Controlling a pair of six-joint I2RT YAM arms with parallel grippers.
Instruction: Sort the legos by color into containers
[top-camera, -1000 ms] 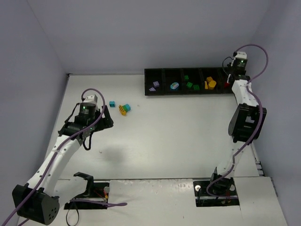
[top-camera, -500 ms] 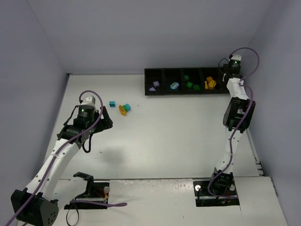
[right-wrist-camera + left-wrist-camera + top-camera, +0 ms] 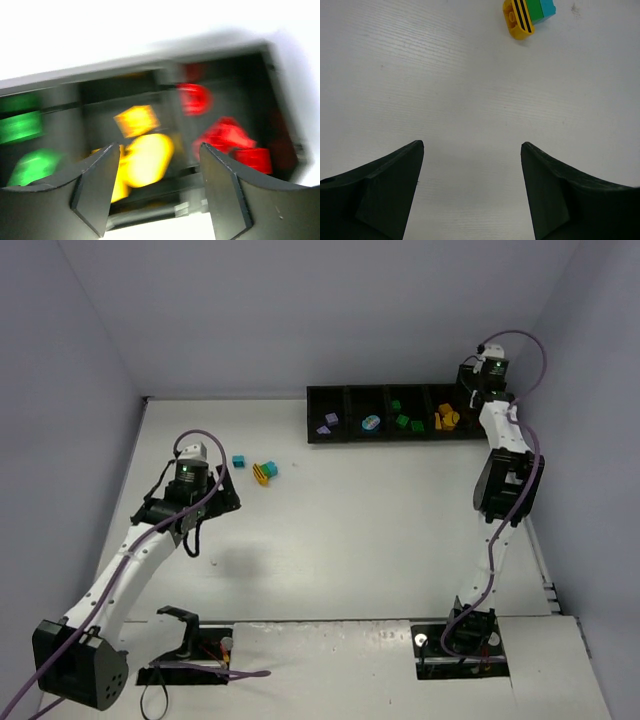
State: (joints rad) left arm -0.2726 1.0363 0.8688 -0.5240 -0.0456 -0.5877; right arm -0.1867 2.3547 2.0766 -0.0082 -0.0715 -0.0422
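Adjoining yellow, green and teal legos (image 3: 530, 14)

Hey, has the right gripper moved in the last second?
Yes. Seen from above, the right gripper shifted left along the black tray, away from its right end.

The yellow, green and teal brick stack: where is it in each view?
Top external: the brick stack lies on the white table, left of centre, beside a single teal brick.
Left wrist: top edge, right of centre, beyond the open left claw.
Right wrist: not in it.
Shared landmark: the left claw.
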